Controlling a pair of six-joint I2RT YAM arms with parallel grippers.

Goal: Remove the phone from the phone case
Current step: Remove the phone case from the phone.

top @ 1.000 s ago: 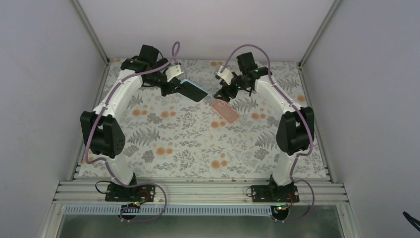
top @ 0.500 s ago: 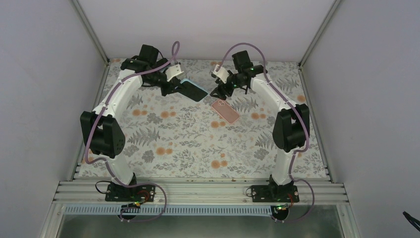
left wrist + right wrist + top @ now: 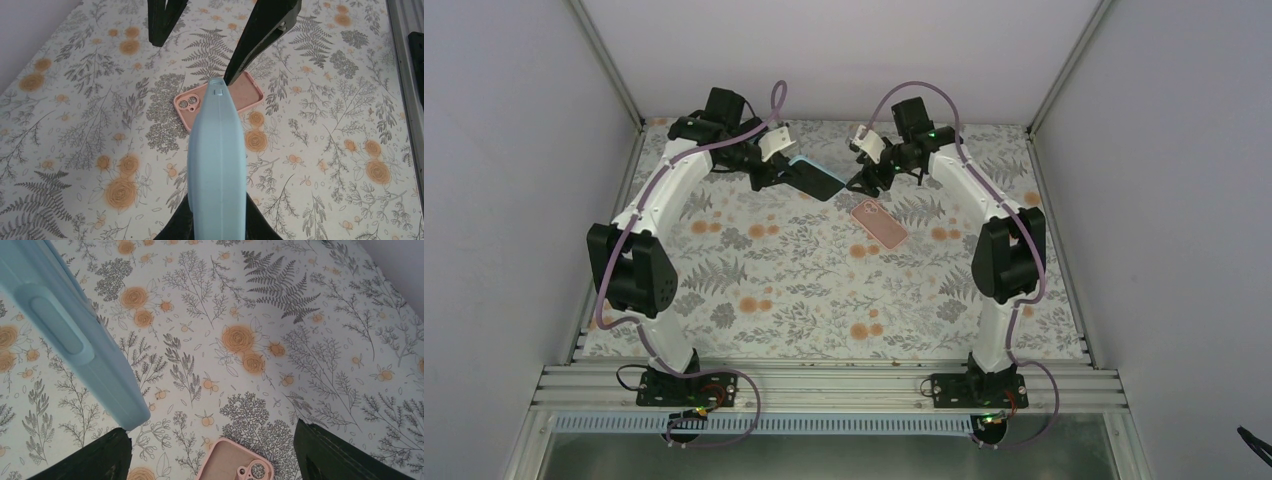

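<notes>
My left gripper point(image 3: 774, 172) is shut on a phone in a light blue phone case point(image 3: 815, 181), held in the air at the back of the table; its dark face shows in the top view. The left wrist view has the blue case point(image 3: 218, 165) edge-on between my left gripper's point(image 3: 217, 226) fingers. My right gripper point(image 3: 864, 179) stands open just right of the case's free end. Seen from the right wrist, the blue case point(image 3: 65, 330) ends near the left finger point(image 3: 100, 457) of my right gripper point(image 3: 211, 429), with nothing between the fingers.
An empty pink phone case point(image 3: 880, 223) lies flat on the flowered tablecloth point(image 3: 804, 290) below both grippers, also in the wrist views as the pink case point(image 3: 247, 95) and pink case point(image 3: 232, 462). Walls and metal posts close in the back and sides.
My right gripper has moved back and to the left, closer to the free end of the blue case. The left arm and the phone have stayed put.
</notes>
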